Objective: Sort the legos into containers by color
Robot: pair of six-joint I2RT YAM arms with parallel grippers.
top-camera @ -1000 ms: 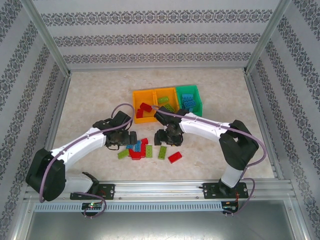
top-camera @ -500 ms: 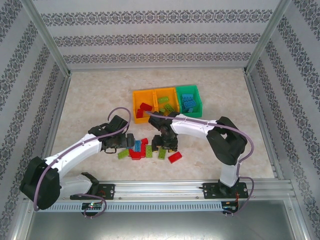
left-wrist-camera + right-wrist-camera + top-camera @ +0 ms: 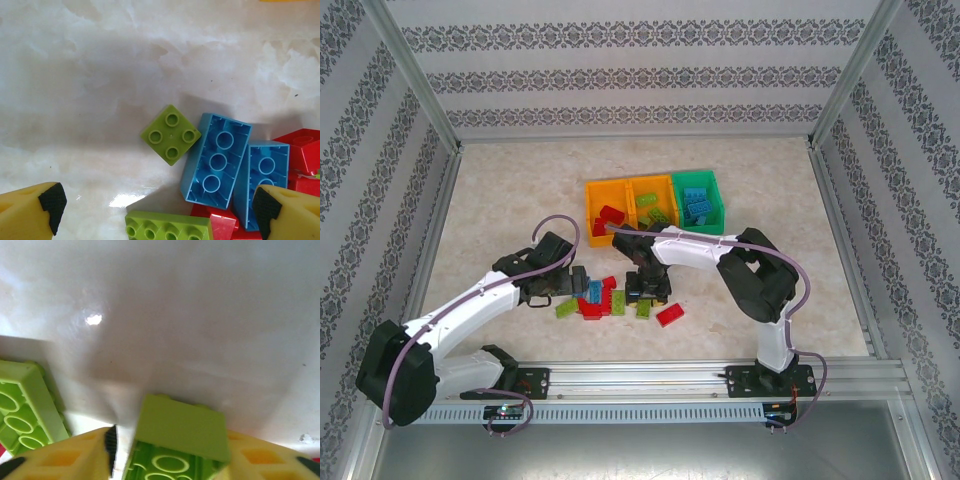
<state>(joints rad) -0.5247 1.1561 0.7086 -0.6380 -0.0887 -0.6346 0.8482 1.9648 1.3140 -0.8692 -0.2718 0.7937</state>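
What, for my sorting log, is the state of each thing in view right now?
left gripper: open, above the loose legos.
right gripper: jaws flank a light green brick; grip unclear.
left orange bin: holds red bricks.
middle orange bin: holds green bricks.
green bin: holds blue bricks.
loose legos: unsorted, outside the bins.
two upturned blue bricks: lying upside down.
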